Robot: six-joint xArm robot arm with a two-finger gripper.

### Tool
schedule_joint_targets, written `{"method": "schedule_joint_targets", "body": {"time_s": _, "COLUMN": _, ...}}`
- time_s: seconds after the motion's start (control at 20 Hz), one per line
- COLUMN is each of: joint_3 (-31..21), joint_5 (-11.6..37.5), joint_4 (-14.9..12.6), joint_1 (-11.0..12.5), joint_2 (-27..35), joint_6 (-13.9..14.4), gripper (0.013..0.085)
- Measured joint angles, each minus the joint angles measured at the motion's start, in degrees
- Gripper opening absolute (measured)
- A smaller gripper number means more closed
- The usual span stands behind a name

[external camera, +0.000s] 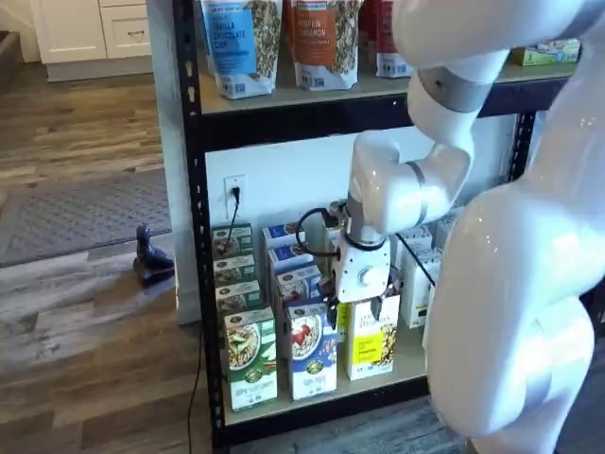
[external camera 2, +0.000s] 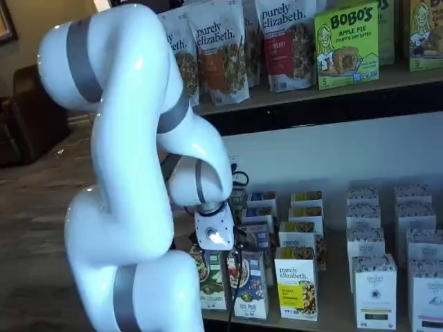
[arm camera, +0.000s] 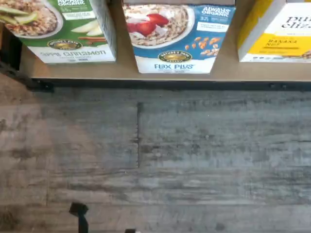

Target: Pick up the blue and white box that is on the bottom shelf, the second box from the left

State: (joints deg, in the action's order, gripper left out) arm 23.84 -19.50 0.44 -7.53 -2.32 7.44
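Floor: grey-brown wood-look planks [arm camera: 194, 155], worn grain. Grey rug [external camera: 76, 213] lies left of the shelving, with a small dark object [external camera: 151, 257] at its near edge. White cabinets [external camera: 90, 33] at rear. White wall behind the rack carries an outlet [external camera: 234, 189] with a black cord plugged in. Dark sofa [external camera 2: 28, 117] at left.

A home-like room as mock shop: black metal rack [external camera: 194, 236] of boxed cereals, wood-plank floor [external camera: 85, 369], white cabinets [external camera: 90, 28].

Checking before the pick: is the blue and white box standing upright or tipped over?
Upright. The blue and white box stands on its base at the front of the bottom shelf, straight beside its neighbours in both shelf views.
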Motion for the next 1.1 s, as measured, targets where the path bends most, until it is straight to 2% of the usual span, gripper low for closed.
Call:
{"method": "schedule_joint_targets", "body": {"time_s": 0.2, "joint_3": 2.7, "joint_5": 2.9, "joint_4": -1.3, "joint_1": -0.3, "joint_2": 5.1, "joint_6": 1.5, "gripper": 0.085}}
{"method": "schedule_joint_targets", "body": {"time_s": 0.35, "joint_3": 5.1, "joint_5": 3.3, "joint_4": 0.7, "joint_1": -0.6, "joint_2": 8.6, "joint_6": -0.1, "gripper": 0.085}}
{"method": "schedule_joint_targets", "body": {"time_s": 0.45, "joint_3": 6.3, "joint_5": 4.4, "joint_4": 0.3, "joint_1": -0.5, "joint_2": 10.6, "joint_6": 0.1, "gripper": 0.085}}
{"method": "schedule_joint_targets", "body": {"time_s": 0.65, "joint_3": 8.8, "joint_5": 6.9, "joint_4": 2.8, "joint_1": -0.2, "joint_2": 14.9, "joint_6": -2.7, "gripper": 0.085}}
{"method": "schedule_joint_targets", "body": {"time_s": 0.85, "joint_3": 11.8, "joint_5": 6.4, "joint_4": -1.9, "joint_1": 1.1, "joint_2": 18.3, "joint_6": 0.6, "gripper": 0.085}}
{"method": "schedule_joint_targets", "body": {"time_s": 1.1, "joint_3": 15.8, "joint_5": 6.5, "joint_4": -3.2, "joint_1": 1.6, "joint_2": 22.6, "joint_6": 1.4, "gripper": 0.085}}
